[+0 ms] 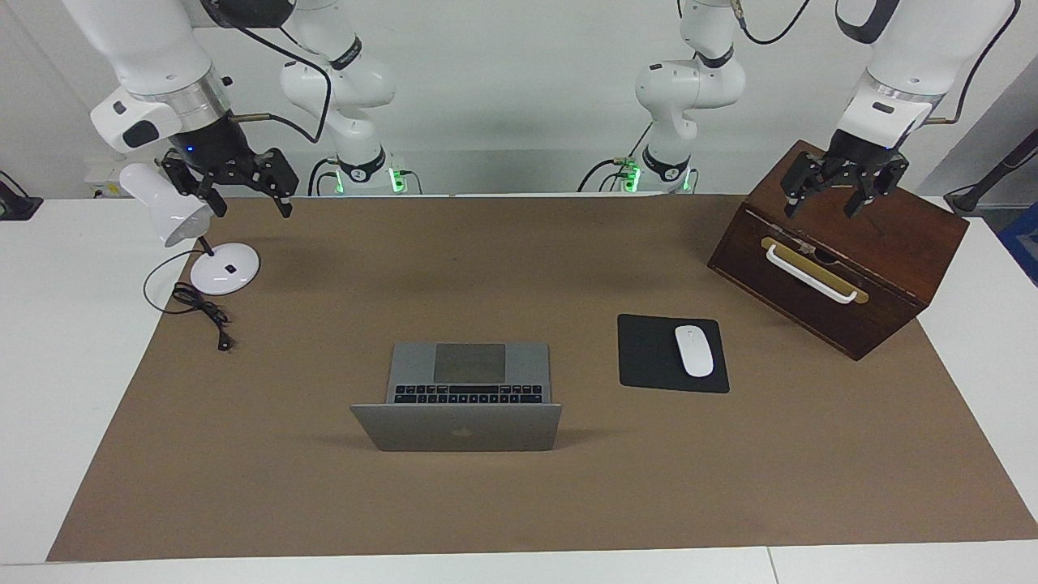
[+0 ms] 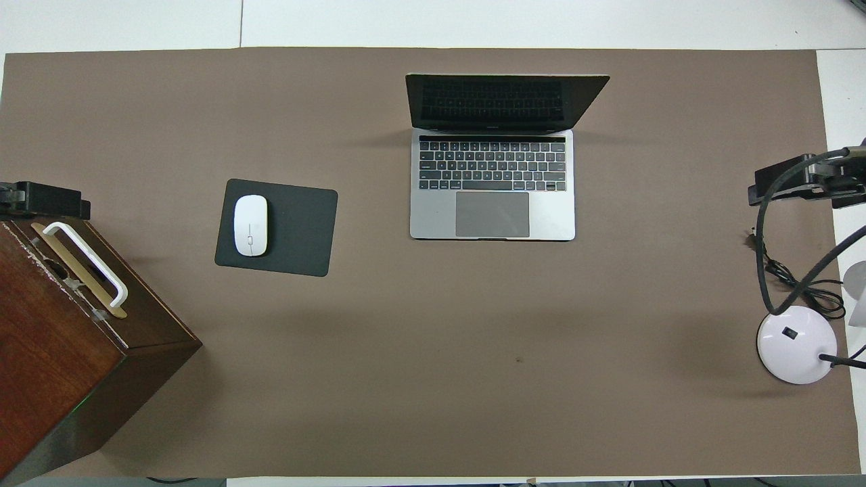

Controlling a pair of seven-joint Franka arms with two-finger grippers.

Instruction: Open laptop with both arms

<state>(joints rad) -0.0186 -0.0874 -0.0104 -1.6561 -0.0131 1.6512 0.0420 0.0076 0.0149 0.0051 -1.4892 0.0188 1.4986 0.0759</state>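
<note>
Hovering with fingers spread, left gripper (image 1: 843, 199) over box (image 1: 884, 268), right gripper (image 1: 243, 199) beside lamp (image 1: 174, 212).

Premises: a robotics laboratory. Two white jointed arms (image 1: 340, 89) stand bolted at the top of the facing frame with green status lights at their bases and exposed cabling. A white bench (image 1: 65, 389) carries a brown mat (image 1: 519, 503) against bare white walls; office props are staged on it.

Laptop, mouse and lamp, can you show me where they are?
laptop (image 2: 492, 214): overhead view, on the grey trackpad.
mouse (image 2: 250, 225): overhead view, on the middle of its white top.
lamp (image 1: 229, 270): facing view, on its round white base.
</note>
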